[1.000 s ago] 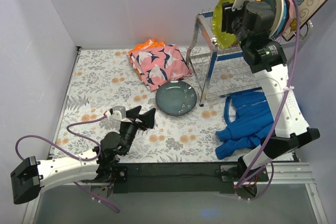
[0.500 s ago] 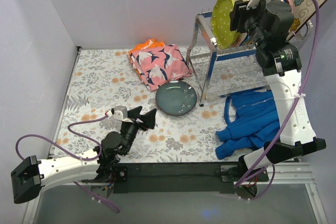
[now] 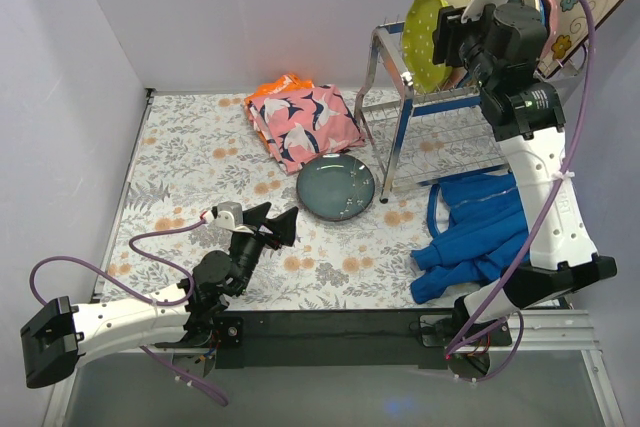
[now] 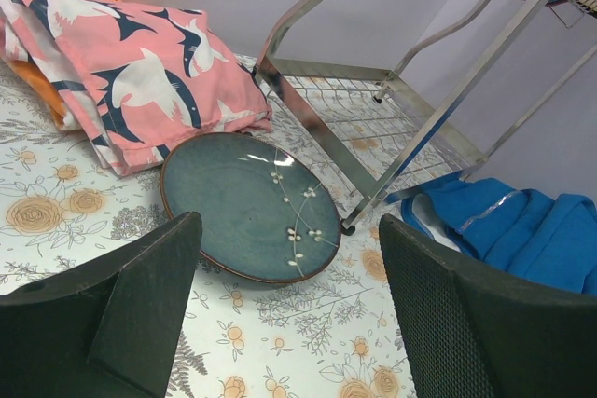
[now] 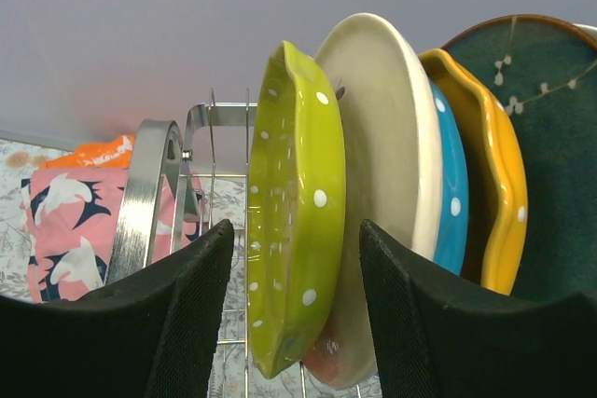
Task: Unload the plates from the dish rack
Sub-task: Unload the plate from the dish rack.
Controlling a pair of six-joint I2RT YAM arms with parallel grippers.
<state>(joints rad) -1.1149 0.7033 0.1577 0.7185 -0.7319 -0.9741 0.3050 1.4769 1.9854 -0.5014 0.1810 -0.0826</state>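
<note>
Floral tablecloth (image 4: 280,323) bears teal plate (image 4: 247,207) (right wrist: racked lime plate (image 5: 297,202)).

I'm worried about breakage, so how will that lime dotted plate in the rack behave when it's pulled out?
The lime dotted plate looks glazed and rigid, so it is probably slippery and chippable. It stands on edge in the dish rack, close against the cream plate, so it may roll or knock its neighbour once freed.
</note>
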